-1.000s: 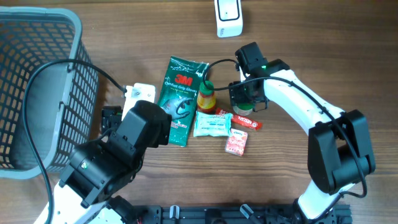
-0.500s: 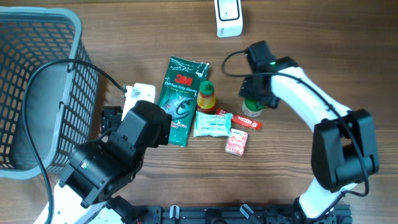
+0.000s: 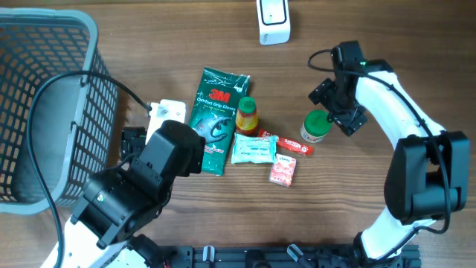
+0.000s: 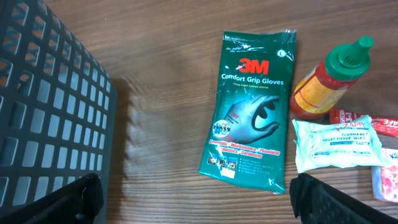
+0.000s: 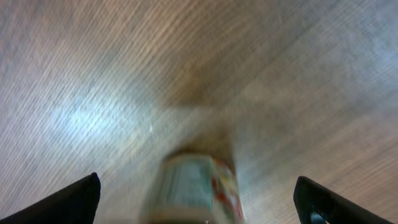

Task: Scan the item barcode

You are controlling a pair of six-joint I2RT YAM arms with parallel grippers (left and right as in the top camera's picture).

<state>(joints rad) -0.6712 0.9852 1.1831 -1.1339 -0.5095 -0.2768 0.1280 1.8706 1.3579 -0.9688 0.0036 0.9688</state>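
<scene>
A small jar with a green lid (image 3: 315, 127) rests on the wooden table, right of the other items. My right gripper (image 3: 338, 107) hovers just up and right of it, open and holding nothing. In the right wrist view the jar (image 5: 196, 186) is a blur low between the two wide-apart fingertips (image 5: 71, 200), touching neither. A white scanner (image 3: 273, 20) stands at the far edge. My left gripper (image 4: 199, 205) is open over bare wood, empty, left of a green 3M glove pack (image 4: 252, 112).
A dark mesh basket (image 3: 44, 104) fills the left side, close to the left fingers. A green-capped sauce bottle (image 3: 247, 117), white tissue pack (image 3: 253, 149), red packet (image 3: 297, 146) and pink packet (image 3: 282, 170) lie mid-table. A black cable (image 3: 111, 82) runs across the basket.
The right gripper carried the jar to the right, set it on the table, opened and drew back up and right. The left arm has not moved.
</scene>
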